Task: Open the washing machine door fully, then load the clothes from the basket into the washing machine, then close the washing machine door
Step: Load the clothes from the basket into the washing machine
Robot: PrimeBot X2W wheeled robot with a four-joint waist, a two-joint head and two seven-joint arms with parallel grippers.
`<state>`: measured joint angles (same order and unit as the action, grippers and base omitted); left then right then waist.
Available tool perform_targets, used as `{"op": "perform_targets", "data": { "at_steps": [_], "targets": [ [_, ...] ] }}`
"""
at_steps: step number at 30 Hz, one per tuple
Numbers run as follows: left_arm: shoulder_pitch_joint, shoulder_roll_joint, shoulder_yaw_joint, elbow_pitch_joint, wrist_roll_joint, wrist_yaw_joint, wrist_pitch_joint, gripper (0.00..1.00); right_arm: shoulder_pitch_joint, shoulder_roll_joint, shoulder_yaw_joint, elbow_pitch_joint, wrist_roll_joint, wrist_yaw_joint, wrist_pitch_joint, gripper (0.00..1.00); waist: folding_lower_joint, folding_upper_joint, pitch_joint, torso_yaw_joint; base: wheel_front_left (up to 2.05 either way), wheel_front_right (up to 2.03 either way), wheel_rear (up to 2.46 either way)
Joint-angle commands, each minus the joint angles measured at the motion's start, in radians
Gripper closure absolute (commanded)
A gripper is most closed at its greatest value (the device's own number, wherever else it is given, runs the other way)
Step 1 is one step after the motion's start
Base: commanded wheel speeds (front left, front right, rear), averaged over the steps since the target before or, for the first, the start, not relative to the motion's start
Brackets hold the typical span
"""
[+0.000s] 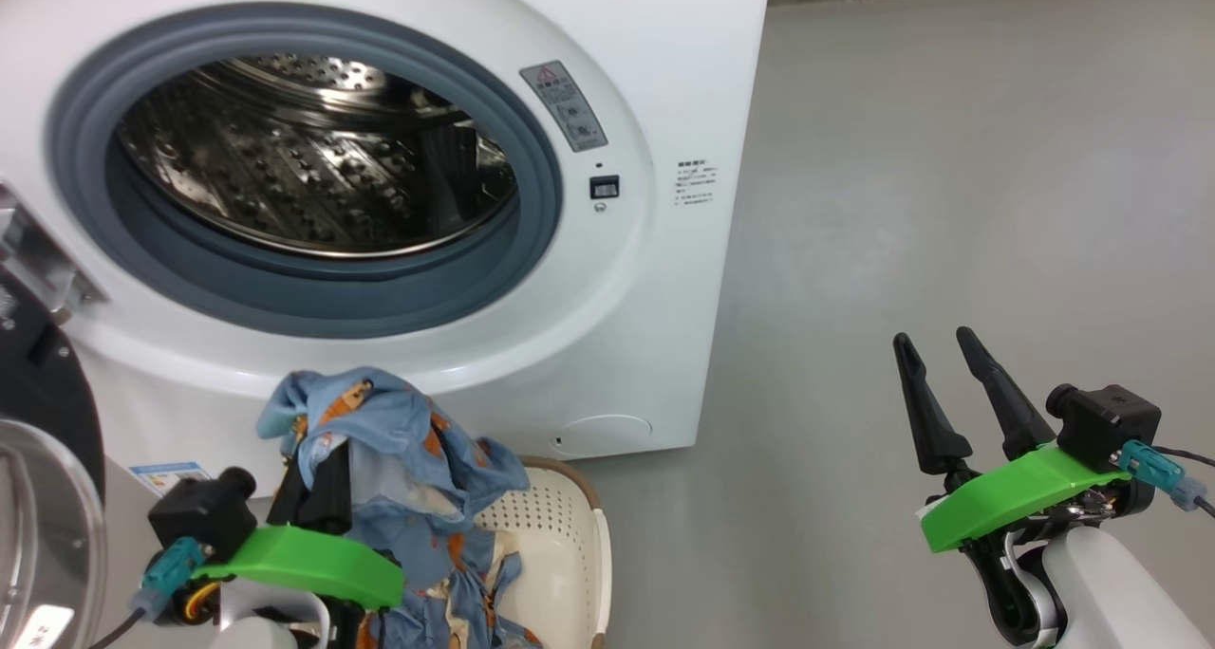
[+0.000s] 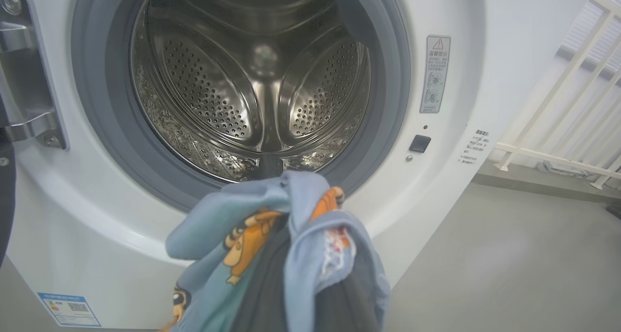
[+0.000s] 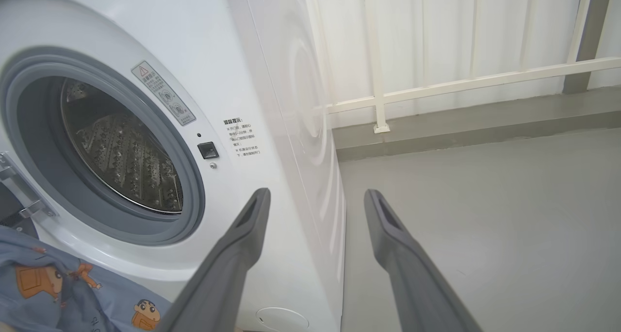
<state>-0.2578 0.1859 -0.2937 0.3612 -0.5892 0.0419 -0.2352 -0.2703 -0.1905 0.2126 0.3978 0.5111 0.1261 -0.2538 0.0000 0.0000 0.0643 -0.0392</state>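
Hanging from the clamped left gripper (image 1: 318, 478), the clothes (image 1: 408, 440) trail into the basket (image 1: 600, 554) before the washing machine (image 1: 664, 80). The right gripper (image 1: 935, 341) gapes wide.

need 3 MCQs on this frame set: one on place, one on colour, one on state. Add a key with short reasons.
1. Where is the light blue bear-print garment?
A. Spread on the floor
B. Gripped in the left hand, raised over the cream perforated plastic basket
C. Hanging on a railing

2. What colour is the rubber gasket around the perforated steel drum of the big white front-loading washing machine?
A. Red
B. Grey
C. Green

3. What state is the right hand in?
A. Open, holding nothing
B. Shut on fabric
C. Shut on a handle

Key:
1 B, the fabric bunches around the left hand above the basket.
2 B, a grey ring frames the drum.
3 A, its fingers stand apart with nothing between.
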Motion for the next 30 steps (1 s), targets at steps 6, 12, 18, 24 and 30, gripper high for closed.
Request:
{"op": "perform_targets", "data": {
  "at_steps": [6,12,18,24,30],
  "targets": [
    [0.027,0.04,0.033,-0.149,0.006,0.045,0.036,1.0,0.003,-0.007,0.017,-0.023,0.019,0.005,-0.008,0.0,0.0,0.0,-0.018,0.011,0.0,0.0,0.0],
    [0.033,0.051,0.041,-0.203,0.004,0.065,0.048,1.0,-0.007,-0.012,0.026,-0.024,0.024,0.005,-0.008,0.0,0.0,0.0,-0.012,0.006,0.0,0.0,0.0],
    [-0.017,0.06,0.034,-0.218,0.018,0.068,0.059,1.0,-0.013,-0.02,0.03,-0.025,0.026,0.005,-0.008,0.0,0.0,0.0,0.002,0.01,0.0,0.0,0.0],
    [-0.122,0.072,0.029,-0.162,0.032,0.063,0.078,1.0,-0.032,-0.02,0.043,-0.032,0.025,0.005,-0.008,0.0,0.0,0.0,0.034,-0.001,0.0,0.0,0.0],
    [-0.221,0.086,0.027,-0.059,0.046,0.046,0.075,1.0,-0.051,-0.02,0.053,-0.042,0.024,0.005,-0.008,0.0,0.0,0.0,0.085,-0.027,0.0,0.0,0.0]
  ]
}}
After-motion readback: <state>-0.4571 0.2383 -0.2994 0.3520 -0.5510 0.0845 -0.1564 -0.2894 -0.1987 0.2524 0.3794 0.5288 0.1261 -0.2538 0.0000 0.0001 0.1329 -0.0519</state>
